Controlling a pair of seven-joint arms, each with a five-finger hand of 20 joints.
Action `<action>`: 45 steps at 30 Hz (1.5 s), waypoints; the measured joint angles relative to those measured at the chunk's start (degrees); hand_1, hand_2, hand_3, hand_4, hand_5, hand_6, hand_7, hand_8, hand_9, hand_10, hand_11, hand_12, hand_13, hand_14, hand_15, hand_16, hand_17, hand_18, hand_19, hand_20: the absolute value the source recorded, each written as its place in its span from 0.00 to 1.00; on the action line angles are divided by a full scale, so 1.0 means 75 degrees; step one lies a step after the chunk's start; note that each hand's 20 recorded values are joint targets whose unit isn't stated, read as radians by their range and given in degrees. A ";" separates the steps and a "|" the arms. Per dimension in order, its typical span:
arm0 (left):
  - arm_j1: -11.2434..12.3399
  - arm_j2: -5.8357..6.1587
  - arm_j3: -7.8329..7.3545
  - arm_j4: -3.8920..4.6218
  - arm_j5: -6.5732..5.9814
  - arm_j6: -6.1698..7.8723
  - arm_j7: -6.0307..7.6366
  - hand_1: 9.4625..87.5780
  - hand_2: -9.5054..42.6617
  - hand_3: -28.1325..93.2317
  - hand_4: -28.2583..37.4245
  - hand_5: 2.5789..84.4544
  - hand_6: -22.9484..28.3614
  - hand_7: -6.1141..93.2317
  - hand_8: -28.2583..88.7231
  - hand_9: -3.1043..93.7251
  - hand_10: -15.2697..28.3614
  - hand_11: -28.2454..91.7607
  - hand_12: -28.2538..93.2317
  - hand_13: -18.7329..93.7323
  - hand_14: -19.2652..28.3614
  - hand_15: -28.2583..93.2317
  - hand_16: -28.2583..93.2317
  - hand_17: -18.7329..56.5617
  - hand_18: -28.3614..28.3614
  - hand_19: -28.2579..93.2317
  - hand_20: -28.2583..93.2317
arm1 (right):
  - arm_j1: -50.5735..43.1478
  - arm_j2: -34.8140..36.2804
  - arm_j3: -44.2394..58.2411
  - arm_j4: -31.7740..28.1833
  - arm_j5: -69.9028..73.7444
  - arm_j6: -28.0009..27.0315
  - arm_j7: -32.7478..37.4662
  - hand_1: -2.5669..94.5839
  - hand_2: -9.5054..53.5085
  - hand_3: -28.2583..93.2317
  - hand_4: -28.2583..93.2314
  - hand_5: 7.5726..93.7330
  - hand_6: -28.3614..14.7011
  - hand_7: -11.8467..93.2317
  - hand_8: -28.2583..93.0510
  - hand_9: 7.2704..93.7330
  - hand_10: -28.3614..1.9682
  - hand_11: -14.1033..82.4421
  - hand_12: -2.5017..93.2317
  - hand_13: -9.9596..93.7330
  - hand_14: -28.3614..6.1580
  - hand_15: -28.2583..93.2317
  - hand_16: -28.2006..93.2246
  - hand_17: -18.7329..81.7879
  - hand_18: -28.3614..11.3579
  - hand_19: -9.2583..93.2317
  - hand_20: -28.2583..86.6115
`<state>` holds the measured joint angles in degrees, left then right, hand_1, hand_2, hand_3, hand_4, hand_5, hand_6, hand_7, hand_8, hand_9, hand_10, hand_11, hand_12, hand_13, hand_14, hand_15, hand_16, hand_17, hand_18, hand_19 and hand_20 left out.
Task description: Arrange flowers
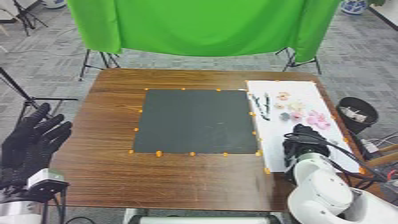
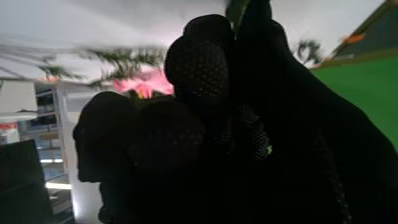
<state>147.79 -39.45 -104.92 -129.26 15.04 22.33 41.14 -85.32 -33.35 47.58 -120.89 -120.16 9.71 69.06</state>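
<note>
Hanging out just near-side of the pink flowers (image 1: 317, 119) on the white sheet (image 1: 277, 137), the right hand (image 1: 305, 142)'s grip honestly can't be made out. Left hand (image 1: 28, 150)'s empty, fingers loosely spread.

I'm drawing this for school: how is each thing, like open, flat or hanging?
Black-gloved left hand, open
White rectangular sheet, flat
Black-gloved right hand, over the sheet
Pink-petalled flowers, lying on the sheet
Dark square mat, flat
Green fabric curtain, hanging
Black round bin, upright, open-topped
</note>
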 measured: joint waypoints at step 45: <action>0.0163 0.0028 -0.0070 -0.0068 -0.0079 0.0094 0.0112 0.26 0.31 0.77 0.11 0.41 0.62 0.17 0.17 0.37 0.78 0.46 0.32 0.35 0.93 0.66 0.14 0.14 0.89 0.60 0.29 | -0.0668 -0.0414 0.0939 -0.0595 0.0915 -0.1492 0.0237 0.58 0.00 0.76 0.06 0.81 0.43 0.26 0.31 0.88 0.40 0.47 0.24 0.86 0.52 0.76 0.33 0.80 0.42 1.00 0.30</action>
<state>149.01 -39.25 -105.44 -129.77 14.45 23.04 41.98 -90.33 -36.45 54.62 -125.35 -113.29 -1.48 70.84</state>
